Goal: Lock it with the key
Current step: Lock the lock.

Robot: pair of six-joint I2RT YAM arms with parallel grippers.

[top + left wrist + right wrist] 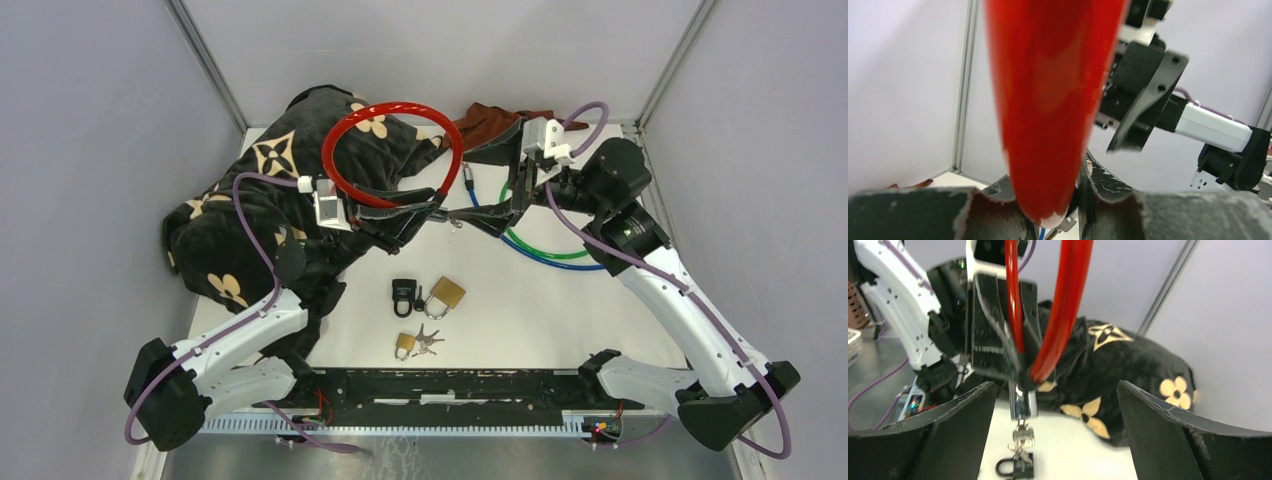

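A red cable lock point(395, 150) stands up as a loop over the back of the table. My left gripper point(425, 212) is shut on its lower end, where both cable ends meet; in the left wrist view the red cable point(1048, 100) fills the gap between my fingers point(1103, 182). A silver lock barrel point(1023, 402) hangs below that grip, with a key point(1021, 437) in its bottom and more keys dangling. My right gripper point(500, 215) is wide open and empty just right of the barrel; in the right wrist view the barrel sits toward its left finger point(955, 425), untouched.
A black flowered blanket point(260, 190) is heaped at the back left. Blue and green cable loops point(545, 252) lie under the right arm. A black padlock point(404, 295), a brass padlock point(447, 293) and a small brass padlock with keys point(408, 345) lie mid-table. A brown cloth point(490, 120) lies at the back.
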